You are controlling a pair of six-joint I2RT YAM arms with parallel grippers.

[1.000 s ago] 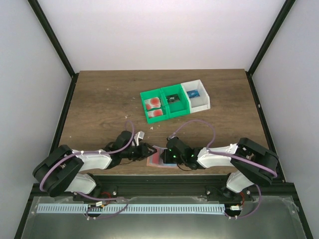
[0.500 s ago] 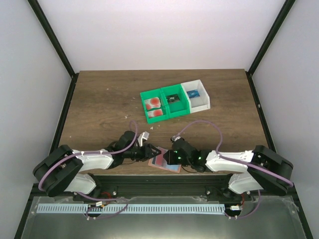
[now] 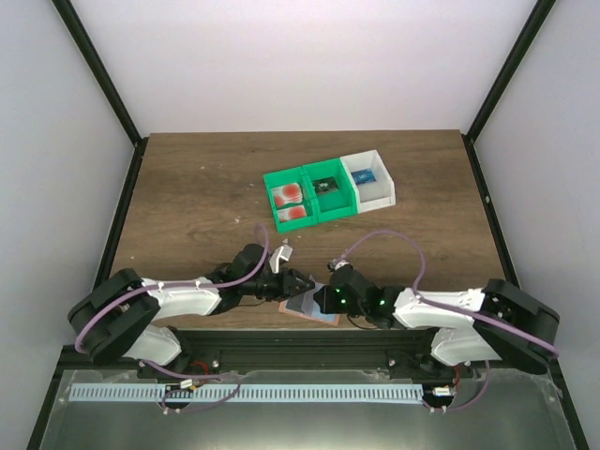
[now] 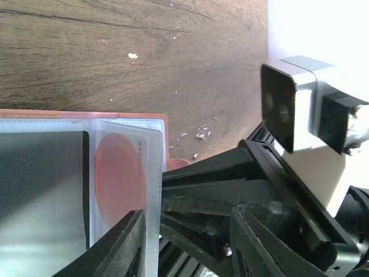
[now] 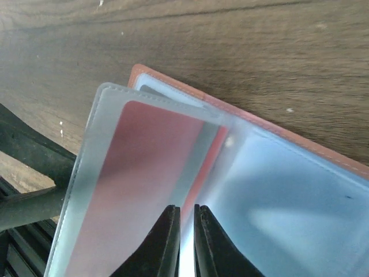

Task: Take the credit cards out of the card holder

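Observation:
The card holder (image 3: 309, 308) lies open at the table's near edge, salmon-pink rimmed with clear pocket leaves. In the left wrist view its rim (image 4: 86, 113) frames a pocket with a credit card (image 4: 118, 179) bearing a red-orange blot. My left gripper (image 3: 298, 281) (image 4: 190, 242) is open, one finger (image 4: 124, 242) over the pocket's edge. My right gripper (image 3: 323, 298) (image 5: 186, 236) is shut and empty at a raised clear pocket leaf (image 5: 144, 167) of the holder (image 5: 288, 138), with a pinkish card showing through it.
A green bin (image 3: 314, 221) at mid-table holds two pale cards with red blots (image 3: 289, 195) and a dark item. A white bin (image 3: 389, 194) joins it on the right. Small crumbs dot the wood. The black table frame lies just below the holder.
My left gripper has moved right to the holder's edge. My right arm has swung to the right, and the holder's pocket leaf now stands raised.

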